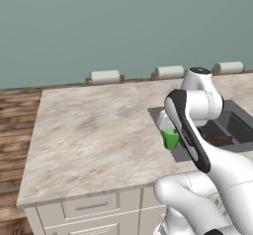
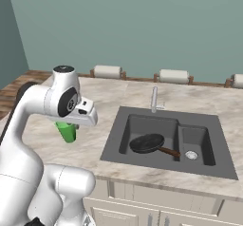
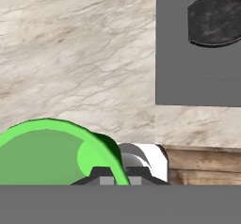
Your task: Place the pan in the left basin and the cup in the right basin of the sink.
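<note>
We see the pan (image 2: 147, 143) lying in the left basin (image 2: 142, 127) of the sink (image 2: 209, 165). Its thin brown handle (image 2: 169, 152) points toward the right basin (image 2: 195, 142), which has a silver drain (image 2: 191, 155) in it. A curved silver tap (image 2: 154, 98) stands at the back of the sink.

We see the cup (image 2: 67, 131) up in the air, under the arm's hand, over the stone counter (image 2: 57, 144) to the left of the sink. The gripper (image 3: 117, 173) is squeezed tight on the rim of the cup. In the hand view the cup's green rim (image 3: 56, 129) sits right at the dark fingertips (image 3: 106, 175), with its open mouth facing us. In the left base view, the cup (image 1: 171, 138) shows just beside the dark arm, near the sink's edge.

Three paper rolls (image 2: 107, 71) stand along the back of the counter.
</note>
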### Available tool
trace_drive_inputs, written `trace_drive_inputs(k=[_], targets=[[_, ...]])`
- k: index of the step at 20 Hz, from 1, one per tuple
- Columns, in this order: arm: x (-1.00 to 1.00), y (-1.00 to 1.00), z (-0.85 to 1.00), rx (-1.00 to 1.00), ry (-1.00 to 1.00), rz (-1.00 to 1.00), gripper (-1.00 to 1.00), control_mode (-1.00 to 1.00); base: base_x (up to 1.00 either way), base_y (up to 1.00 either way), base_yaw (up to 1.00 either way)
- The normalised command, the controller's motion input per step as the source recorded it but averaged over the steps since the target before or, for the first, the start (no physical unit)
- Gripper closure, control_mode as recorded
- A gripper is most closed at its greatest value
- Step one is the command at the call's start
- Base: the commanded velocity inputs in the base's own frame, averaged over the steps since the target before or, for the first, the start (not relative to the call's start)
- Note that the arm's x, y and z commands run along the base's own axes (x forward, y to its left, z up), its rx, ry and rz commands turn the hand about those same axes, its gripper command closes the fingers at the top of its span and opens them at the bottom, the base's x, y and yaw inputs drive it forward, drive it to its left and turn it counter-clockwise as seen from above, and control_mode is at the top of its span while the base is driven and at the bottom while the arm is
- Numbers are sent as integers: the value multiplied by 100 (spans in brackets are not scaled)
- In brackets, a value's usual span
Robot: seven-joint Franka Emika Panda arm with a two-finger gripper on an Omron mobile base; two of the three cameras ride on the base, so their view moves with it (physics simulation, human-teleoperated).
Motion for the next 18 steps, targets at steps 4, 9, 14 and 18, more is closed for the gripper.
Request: trace_drive_inputs(k=[4, 9, 14, 18], targets=[[0, 0, 0, 0, 0, 0, 100, 100, -6, -36, 0], [0, 0, 0, 0, 0, 0, 100, 100, -2, -57, 0], [0, 0, 0, 0, 0, 0, 100, 100, -3, -72, 0], [0, 0, 0, 0, 0, 0, 100, 100, -2, -77, 2]])
